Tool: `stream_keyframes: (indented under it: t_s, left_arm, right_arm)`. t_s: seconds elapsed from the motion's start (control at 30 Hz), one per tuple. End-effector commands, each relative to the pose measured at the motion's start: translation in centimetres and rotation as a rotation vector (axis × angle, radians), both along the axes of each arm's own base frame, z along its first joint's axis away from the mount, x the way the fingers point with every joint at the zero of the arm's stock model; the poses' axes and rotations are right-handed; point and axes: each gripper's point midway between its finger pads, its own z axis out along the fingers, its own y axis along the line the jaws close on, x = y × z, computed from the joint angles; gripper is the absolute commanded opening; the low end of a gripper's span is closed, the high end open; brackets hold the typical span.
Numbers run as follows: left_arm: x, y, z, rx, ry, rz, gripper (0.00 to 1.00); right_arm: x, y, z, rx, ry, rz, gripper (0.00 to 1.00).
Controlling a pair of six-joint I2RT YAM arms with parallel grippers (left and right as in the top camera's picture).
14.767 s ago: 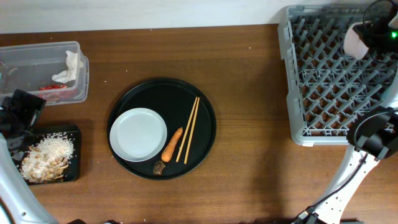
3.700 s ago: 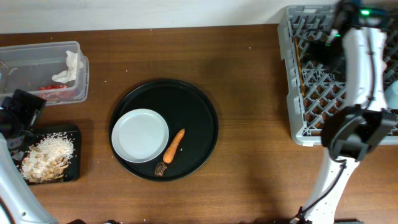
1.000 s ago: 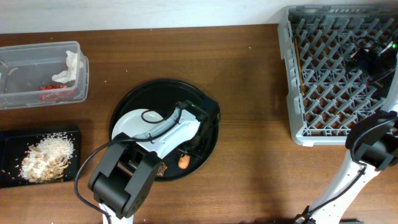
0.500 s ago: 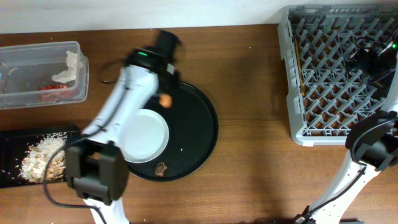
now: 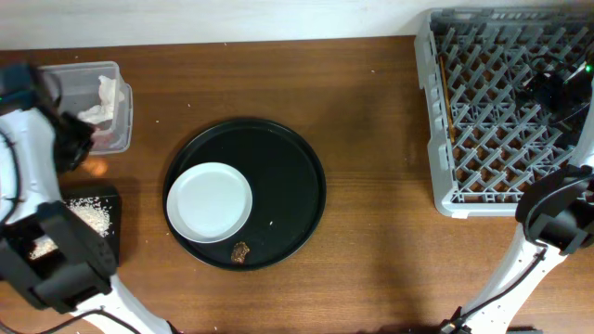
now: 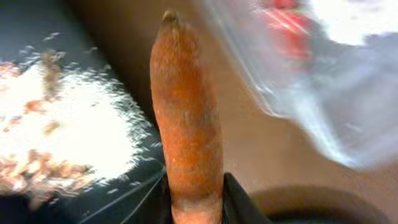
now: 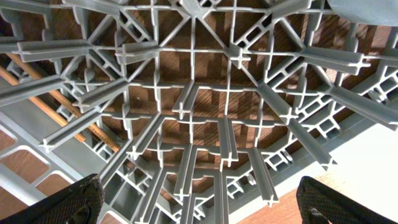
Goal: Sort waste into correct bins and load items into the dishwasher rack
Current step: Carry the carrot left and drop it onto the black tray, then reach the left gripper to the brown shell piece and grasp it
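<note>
Gripping the orange carrot [image 6: 186,124], the left pincer [image 6: 198,208] hangs between the clear tub [image 5: 79,67] and the black tray [image 5: 113,237]; the right pincer [image 7: 202,202] gapes wide above the dishwasher rack [image 5: 483,121].

A large round black tray [image 5: 290,176] sits left of centre on the brown wood-grain tabletop [image 5: 371,111], whose far edge meets a pale wall [image 5: 204,20] along the top.

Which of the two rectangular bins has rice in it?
The shallow black rectangular tray, piled with white rice; the clear plastic rectangular tub holds crumpled white tissue and a red wrapper instead.
</note>
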Motion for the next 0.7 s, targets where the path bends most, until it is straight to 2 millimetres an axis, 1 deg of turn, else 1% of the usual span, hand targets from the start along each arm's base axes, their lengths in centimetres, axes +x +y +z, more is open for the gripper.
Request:
stream_keyframes:
  t_s: [0.0, 0.03, 0.1, 0.13, 0.17, 0.2, 0.23, 0.27, 0.33, 0.37, 0.43, 0.47, 0.5, 0.57, 0.63, 0.67]
  left_arm:
    - [-3.5, 3.3, -3.6, -0.060, 0.107, 0.177, 0.22]
    - [-4.8, 4.1, -4.9, -0.083, 0.146, 0.210, 0.22]
    - [-6.6, 4.8, -6.5, -0.112, 0.194, 0.248, 0.22]
    - [-7.3, 5.0, -7.0, -0.121, 0.207, 0.263, 0.22]
    - [-8.5, 5.5, -7.6, -0.135, 0.225, 0.289, 0.22]
    - [-9.0, 5.9, -7.7, -0.139, 0.228, 0.304, 0.22]
    - [-9.3, 6.1, -7.7, -0.142, 0.231, 0.313, 0.31]
    - [-9.6, 6.2, -7.7, -0.145, 0.235, 0.320, 0.34]
    - [-9.7, 6.3, -7.7, -0.147, 0.236, 0.323, 0.34]
    - [-9.8, 6.2, -7.7, -0.153, 0.238, 0.323, 0.47]
    - [-9.8, 5.5, -7.7, -0.189, 0.242, 0.312, 0.48]
    - [-9.2, 4.8, -7.6, -0.229, 0.214, 0.274, 0.48]
    - [-8.4, 4.2, -7.4, -0.265, 0.176, 0.229, 0.48]
    - [-6.3, 2.6, -5.8, -0.319, 0.074, 0.134, 0.49]
    - [-4.3, 0.5, -2.1, -0.317, -0.041, 0.026, 0.49]
    - [-3.6, -0.8, 0.3, -0.281, -0.089, -0.025, 0.49]
  right_arm:
    - [0.0, 0.0, 2.3, -0.025, -0.051, -0.001, 0.98]
    - [0.0, 0.0, 2.3, -0.025, -0.051, -0.001, 0.98]
    - [0.0, 0.0, 2.3, -0.025, -0.051, -0.002, 0.98]
    - [0.0, 0.0, 2.3, -0.025, -0.051, -0.001, 0.98]
    - [0.0, 0.0, 2.3, -0.025, -0.051, -0.002, 0.98]
    - [0.0, 0.0, 2.3, -0.025, -0.051, -0.001, 0.98]
    - [0.0, 0.0, 2.3, -0.025, -0.051, -0.001, 0.98]
    - [0.0, 0.0, 2.3, -0.025, -0.051, -0.001, 0.98]
    - [0.0, 0.0, 2.3, -0.025, -0.051, -0.001, 0.99]
    - [0.0, 0.0, 2.3, -0.025, -0.051, -0.001, 0.98]
    - [0.0, 0.0, 2.3, -0.025, -0.051, -0.001, 0.98]
    - [0.0, 0.0, 2.3, -0.025, -0.051, -0.002, 0.98]
    - [0.0, 0.0, 2.3, -0.025, -0.051, -0.001, 0.98]
    - [0.0, 0.0, 2.3, -0.025, -0.051, -0.002, 0.98]
    - [0.0, 0.0, 2.3, -0.025, -0.051, -0.001, 0.98]
    - [0.0, 0.0, 2.3, -0.025, -0.051, -0.001, 0.98]
